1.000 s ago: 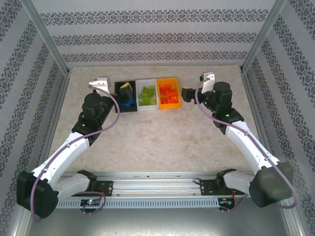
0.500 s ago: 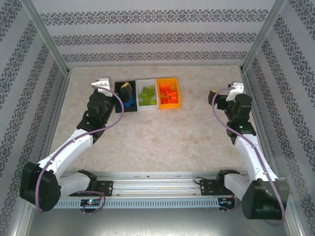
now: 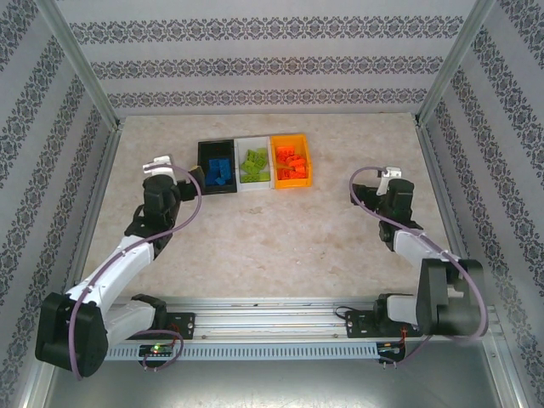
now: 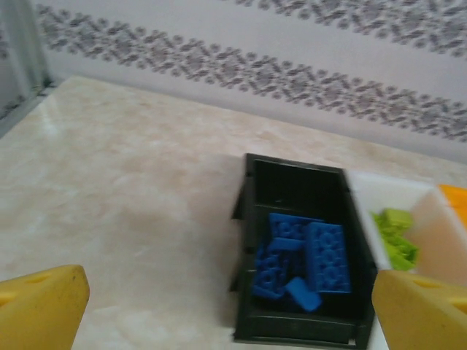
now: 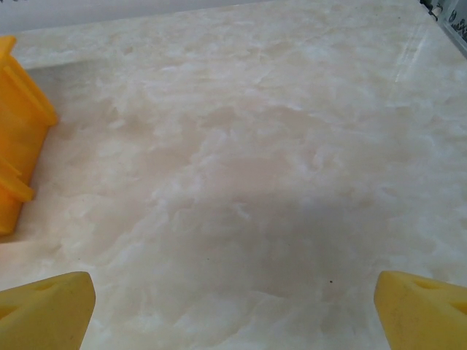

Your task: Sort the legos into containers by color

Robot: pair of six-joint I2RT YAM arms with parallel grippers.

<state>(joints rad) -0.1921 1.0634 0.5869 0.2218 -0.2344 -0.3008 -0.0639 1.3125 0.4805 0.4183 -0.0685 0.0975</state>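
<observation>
You have three smooth rectangular plastic bins in a touching row toward 12 o'clock on the marbled counter (image 3: 280, 246). The black bin (image 3: 202, 170) holds the studded blue legos (image 3: 219, 170), the white bin (image 3: 255, 189) at its 3 o'clock holds the lime green legos (image 3: 254, 164), and the orange bin (image 3: 291, 184) beyond holds the orange-red legos (image 3: 291, 161). Your left gripper (image 4: 232, 310) and right gripper (image 5: 233, 310) both stand released, with yellow fingers (image 4: 40, 310) spread and nothing held.
</observation>
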